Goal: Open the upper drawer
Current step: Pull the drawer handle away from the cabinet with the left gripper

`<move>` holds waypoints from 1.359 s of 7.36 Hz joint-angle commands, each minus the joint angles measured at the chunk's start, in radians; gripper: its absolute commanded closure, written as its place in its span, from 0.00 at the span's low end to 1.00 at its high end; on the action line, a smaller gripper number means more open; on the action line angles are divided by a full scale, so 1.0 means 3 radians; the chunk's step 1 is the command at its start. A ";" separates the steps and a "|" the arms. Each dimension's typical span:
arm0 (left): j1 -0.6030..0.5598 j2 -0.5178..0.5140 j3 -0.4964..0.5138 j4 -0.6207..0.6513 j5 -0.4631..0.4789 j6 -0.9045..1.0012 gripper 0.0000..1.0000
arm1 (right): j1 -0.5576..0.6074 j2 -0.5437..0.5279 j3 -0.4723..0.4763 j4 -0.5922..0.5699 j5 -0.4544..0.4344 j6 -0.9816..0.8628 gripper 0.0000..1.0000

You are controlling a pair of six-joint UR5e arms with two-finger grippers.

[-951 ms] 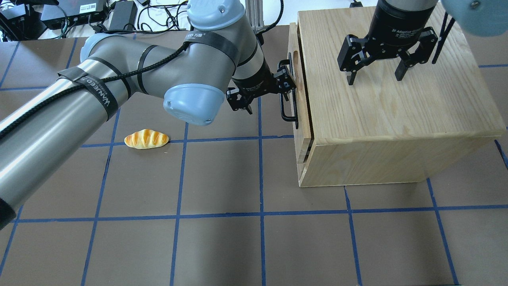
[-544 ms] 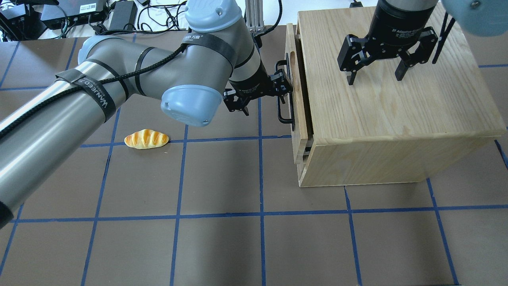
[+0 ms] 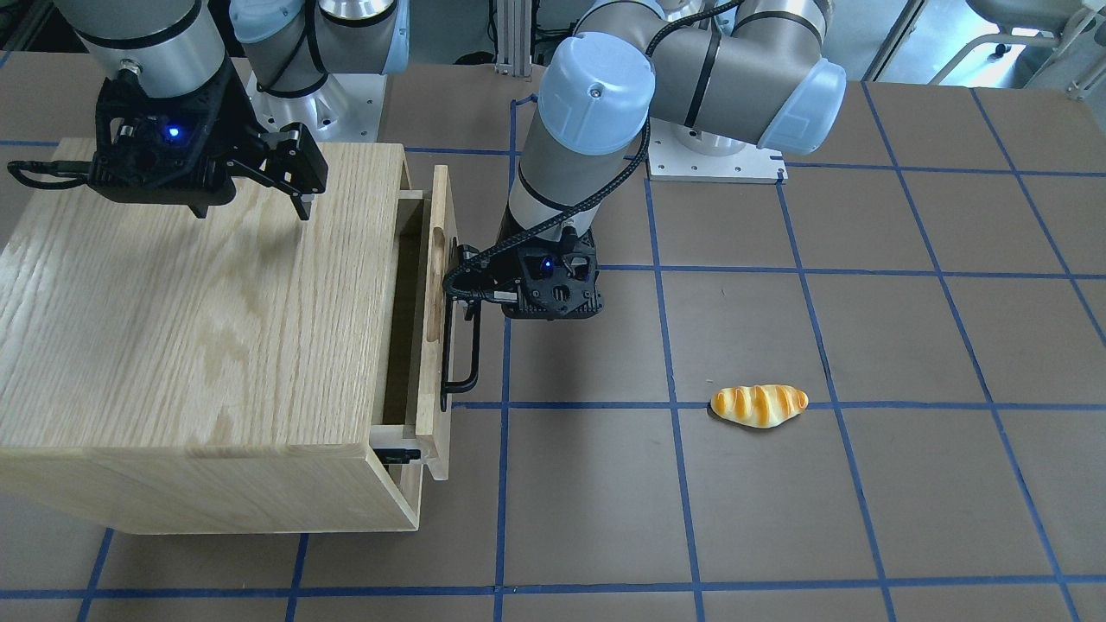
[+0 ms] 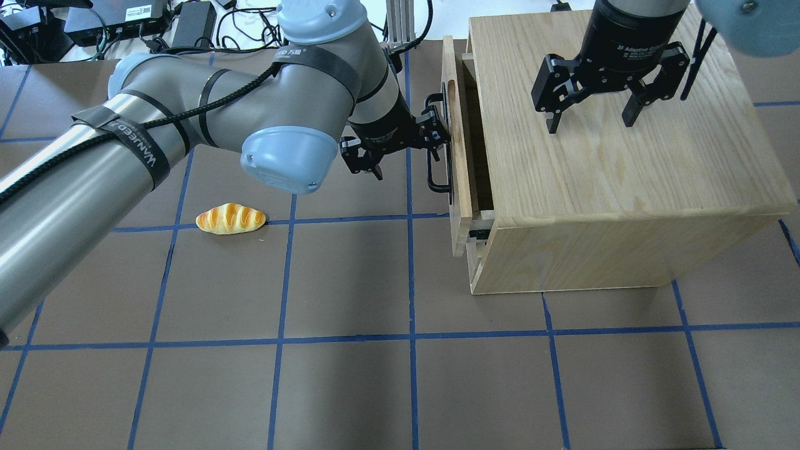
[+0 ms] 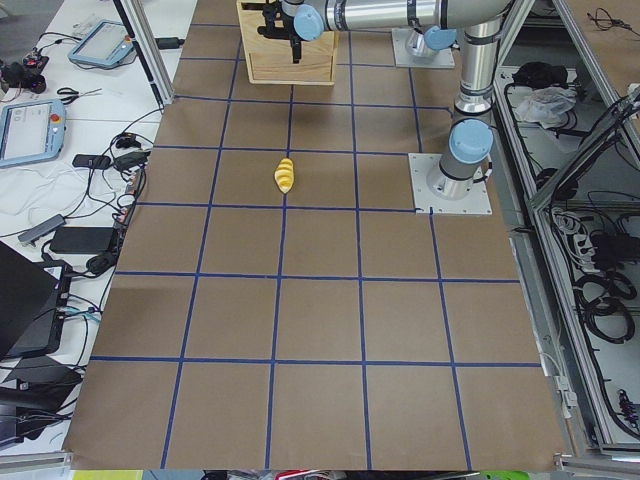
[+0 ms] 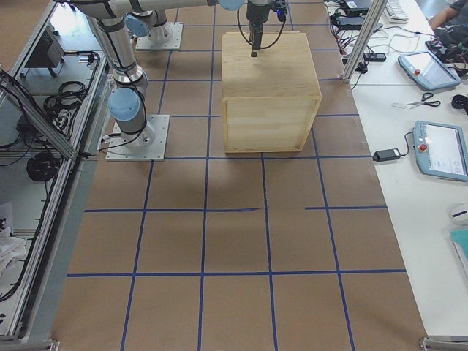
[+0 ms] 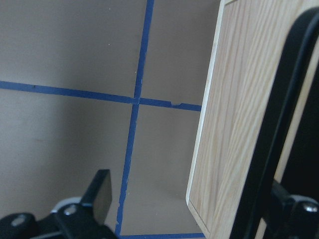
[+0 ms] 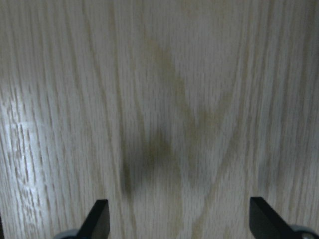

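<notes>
- The left gripper (image 4: 405, 147) is spread wide and clamps nothing; one finger is hooked behind the black handle (image 3: 475, 352).
- The upper drawer (image 4: 459, 206) stands a little way out of the cabinet (image 4: 625, 162), with a dark gap behind its front.
- The pull seems to be in progress; next it needs a straight draw away from the cabinet.
- The right gripper (image 4: 590, 123) hangs spread over the cabinet top, holding nothing.

We look on a brown table top (image 4: 350, 275) crossed by blue tape lines (image 4: 187, 342) into large squares, with soft grey shadows banding it. At the upper left of the overhead view, black power bricks (image 4: 194, 25) and tangled cables (image 4: 250, 25) lie on white. In the right side view a white bench (image 6: 431, 219) along the frame's right edge carries control tablets (image 6: 442, 150), and an aluminium post (image 6: 365, 44) stands beside it.
</notes>
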 commanded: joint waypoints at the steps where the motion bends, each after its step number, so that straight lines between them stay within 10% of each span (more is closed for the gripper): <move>1: 0.0012 0.0003 -0.0032 -0.0047 0.0058 0.0090 0.00 | 0.0000 0.0000 -0.0001 0.0000 0.0000 0.0001 0.00; 10: 0.0246 0.0064 -0.0048 -0.0251 0.0159 0.0401 0.00 | 0.0000 0.0000 -0.0001 0.0000 0.0000 0.0001 0.00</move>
